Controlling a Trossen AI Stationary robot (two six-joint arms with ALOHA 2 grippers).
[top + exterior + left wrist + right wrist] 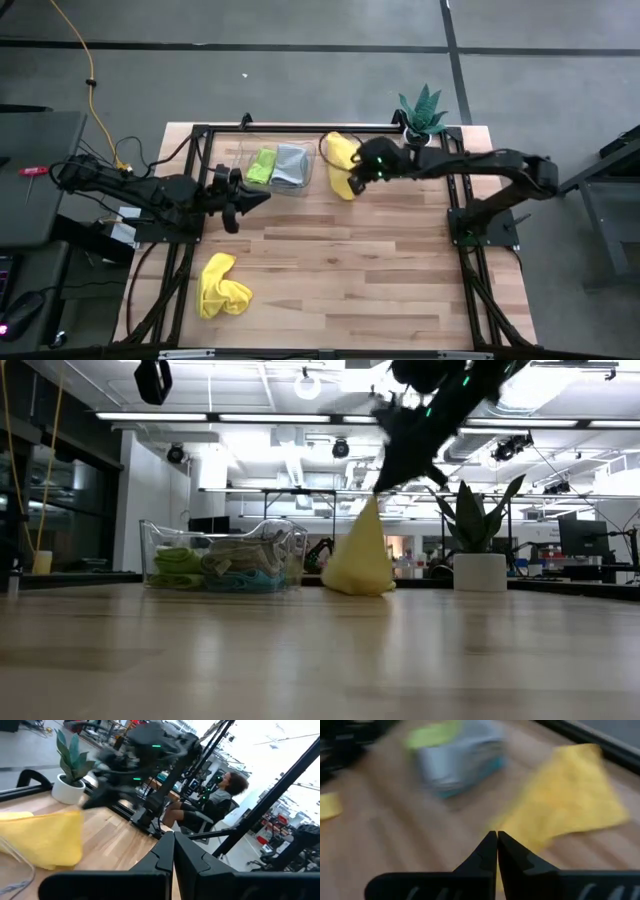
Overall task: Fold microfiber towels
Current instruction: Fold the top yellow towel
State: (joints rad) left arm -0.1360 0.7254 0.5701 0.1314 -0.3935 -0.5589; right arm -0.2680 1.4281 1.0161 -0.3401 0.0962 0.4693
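Two yellow towels out on the wooden table (340, 270), three more cloths in the clear tray (300, 186).

Just beside the tray, on its plant side: lifted yellow towel (341, 152), pinched at one point and pulled up into a cone, lower edge resting on the boards in the low view (358, 565). Clamped tight on its peak: right gripper (356, 176), reaching in from the far side of the tray, fingers pressed together with cloth caught between them. Same claw seen from table height above the cone's tip (379, 487), and from its own wrist camera with tips meeting over yellow fabric (497, 836).

Inside the tray: lime green towel (262, 165) at the end away from the lifted cloth, grey towel (291, 163) next to it, teal towel (240, 583) underneath, showing as a strip along the bottom of the wall.

Well apart from the tray, toward the near edge of the table: crumpled yellow towel (222, 286), lying loose in a heap, touched by nothing.

Near the tray's front corner on the lime green side: left gripper (258, 198), clenched on nothing, tips together and hovering over bare wood (173, 840).

Beyond the lifted cloth from the tray: potted plant (422, 110) at the back corner of the table.

Past the table, away from the tray: seated person (220, 795) in the left wrist view.
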